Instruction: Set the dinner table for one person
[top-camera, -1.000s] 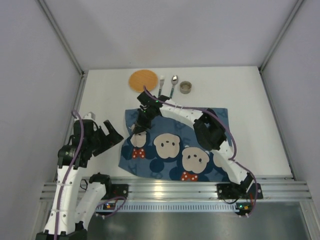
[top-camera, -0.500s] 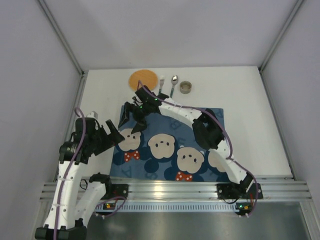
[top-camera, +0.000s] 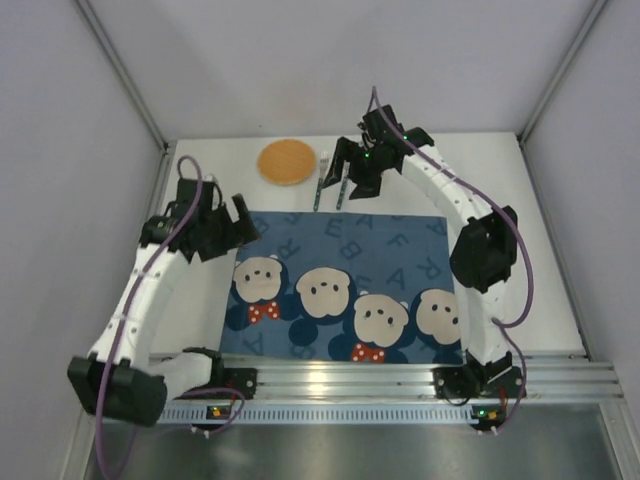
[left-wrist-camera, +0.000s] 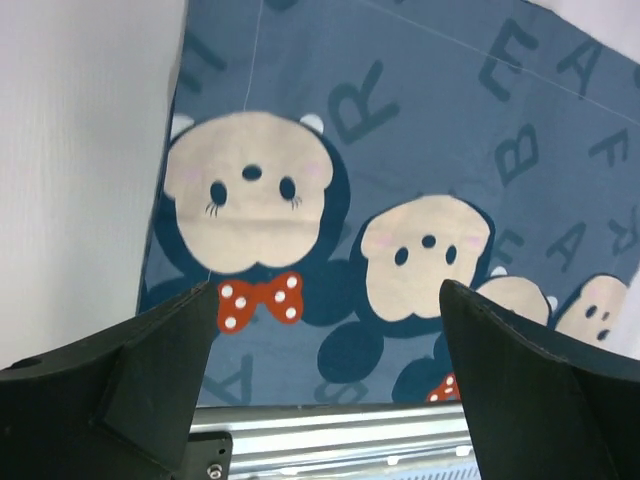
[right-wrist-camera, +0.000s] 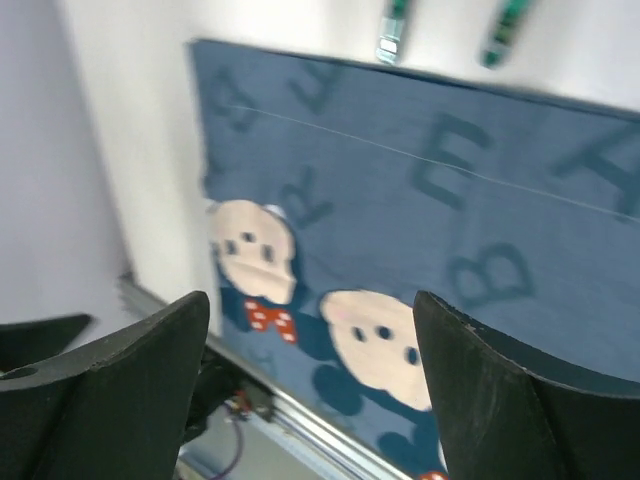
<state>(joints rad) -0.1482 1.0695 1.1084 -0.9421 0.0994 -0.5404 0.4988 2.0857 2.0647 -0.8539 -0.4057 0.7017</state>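
Observation:
The dinner table (top-camera: 510, 200) is a white top with a dark blue bear placemat (top-camera: 350, 265) lying flat across its near half. My left gripper (top-camera: 238, 222) hovers open at the mat's far left corner; in the left wrist view the gripper (left-wrist-camera: 326, 320) holds nothing, with the placemat (left-wrist-camera: 420, 150) below. My right gripper (top-camera: 356, 170) hangs open past the mat's far edge, over the fork (top-camera: 319, 186) and a spoon handle (top-camera: 342, 193). The right wrist view shows the gripper (right-wrist-camera: 310, 320) empty, with the placemat (right-wrist-camera: 470, 200) below and the fork handle (right-wrist-camera: 390, 30) and spoon handle (right-wrist-camera: 505, 22) at the top.
An orange round mat (top-camera: 286, 161) lies at the back of the table, left of the fork. An aluminium rail (top-camera: 350, 378) runs along the near edge and shows in the left wrist view as well (left-wrist-camera: 330, 440). Grey walls close in both sides and the back.
The placemat went from bunched under the right gripper to flat and spread. The right gripper opened and swung to the far side over the cutlery. The left arm reached forward to the mat's corner.

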